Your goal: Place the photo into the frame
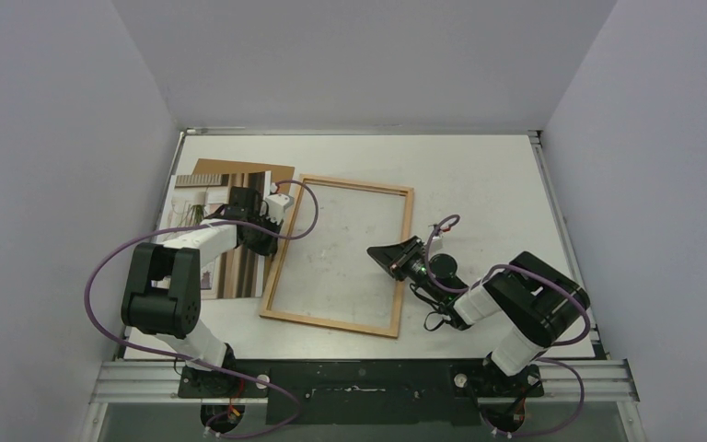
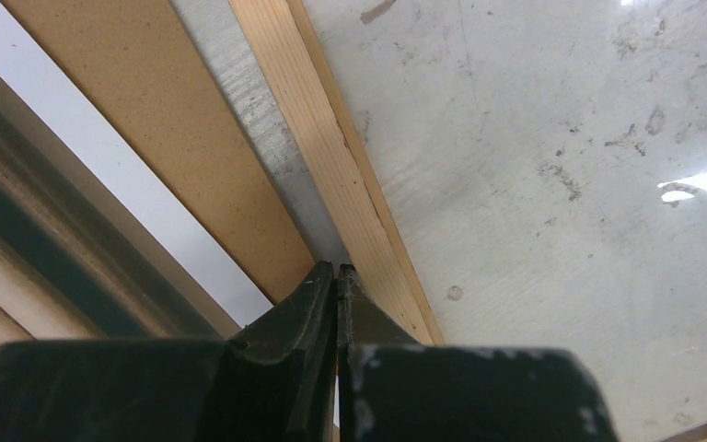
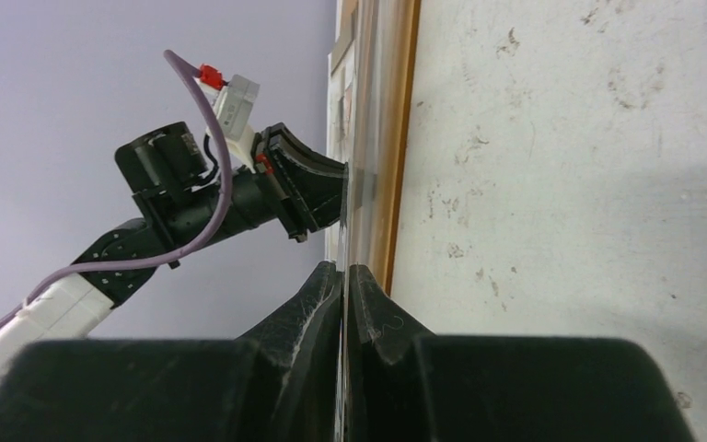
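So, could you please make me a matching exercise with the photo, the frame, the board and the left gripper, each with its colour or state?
Things:
1. photo
2. frame
3. board
4. left gripper

Colour or state:
a. plain brown
b. shut
c. light wood border, clear pane
d. vertical stripes

Pairs: 1-d, 2-c, 3-a, 4-b
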